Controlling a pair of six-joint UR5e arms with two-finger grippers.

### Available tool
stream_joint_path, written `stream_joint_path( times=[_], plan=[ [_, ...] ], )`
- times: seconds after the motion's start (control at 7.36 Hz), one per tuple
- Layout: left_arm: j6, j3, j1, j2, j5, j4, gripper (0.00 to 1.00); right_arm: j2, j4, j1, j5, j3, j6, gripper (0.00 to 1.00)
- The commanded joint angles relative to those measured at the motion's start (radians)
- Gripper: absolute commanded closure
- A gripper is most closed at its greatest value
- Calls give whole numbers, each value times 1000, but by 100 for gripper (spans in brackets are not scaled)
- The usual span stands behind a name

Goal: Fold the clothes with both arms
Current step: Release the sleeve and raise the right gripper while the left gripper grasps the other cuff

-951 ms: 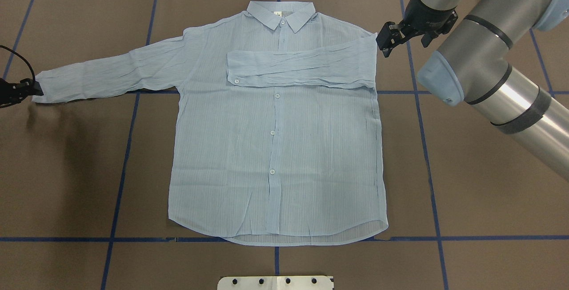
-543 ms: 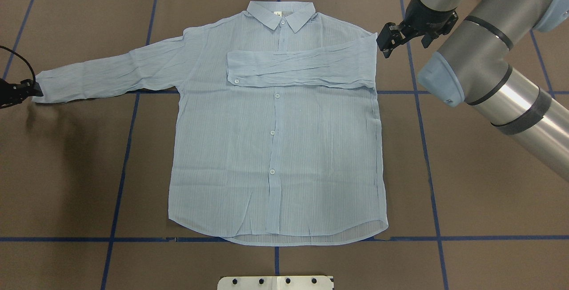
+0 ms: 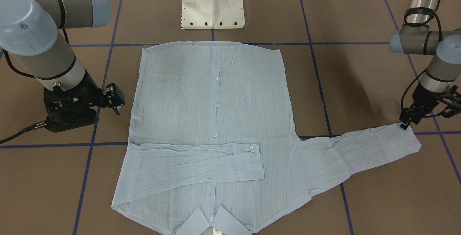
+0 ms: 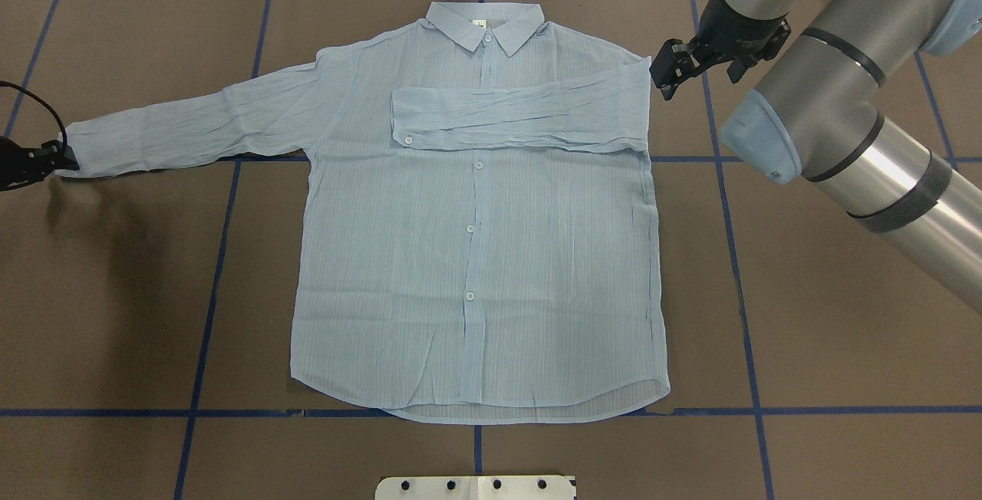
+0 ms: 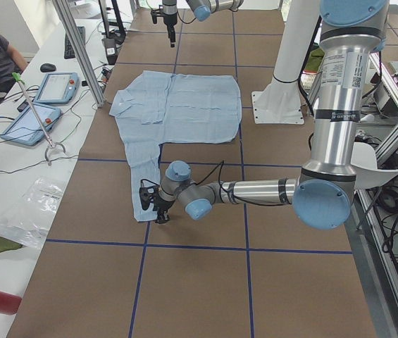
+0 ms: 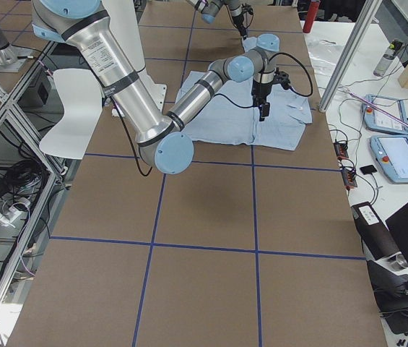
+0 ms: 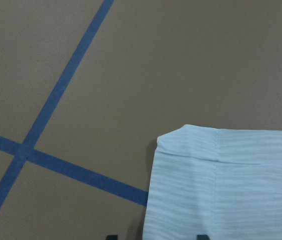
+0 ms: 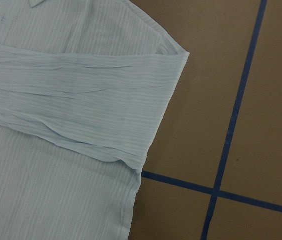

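The pale blue shirt [image 4: 476, 254] lies flat and buttoned on the brown table, collar [image 4: 485, 24] at the far side. One sleeve [image 4: 522, 116] is folded across the chest and also shows in the right wrist view [image 8: 81, 100]. The other sleeve [image 4: 192, 124] stretches out to the left. My left gripper [image 4: 63, 160] is low at that sleeve's cuff [image 7: 230, 190]. Its tips stand apart at the cuff's edge, one over the cloth and one over the table. My right gripper [image 4: 664, 74] is open and empty, hovering just beside the folded shoulder.
The white pedestal base [image 3: 213, 4] stands at the near table edge by the hem. Blue tape lines [image 4: 222, 254] cross the brown table cover. A side bench with tablets [image 5: 51, 88] and a seated person runs along the far edge.
My left gripper has crept a little toward the cuff, and the cuff's end has shifted slightly to the right. The right gripper has barely moved.
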State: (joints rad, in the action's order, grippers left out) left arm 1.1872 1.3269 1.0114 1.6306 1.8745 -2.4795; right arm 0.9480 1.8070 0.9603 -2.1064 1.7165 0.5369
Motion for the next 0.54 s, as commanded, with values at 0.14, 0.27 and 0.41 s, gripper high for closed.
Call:
stream_joint_path(
  times=[0.14, 0.27, 0.41],
  plan=[
    [-1, 2, -1, 0, 2, 1, 77, 2, 0, 1, 0, 2, 0, 0],
    [-1, 2, -2, 0, 3, 2, 88, 2, 0, 1, 0, 2, 0, 0],
    [-1, 3, -2, 0, 8, 4, 99, 2, 0, 1, 0, 2, 0, 0]
  ],
)
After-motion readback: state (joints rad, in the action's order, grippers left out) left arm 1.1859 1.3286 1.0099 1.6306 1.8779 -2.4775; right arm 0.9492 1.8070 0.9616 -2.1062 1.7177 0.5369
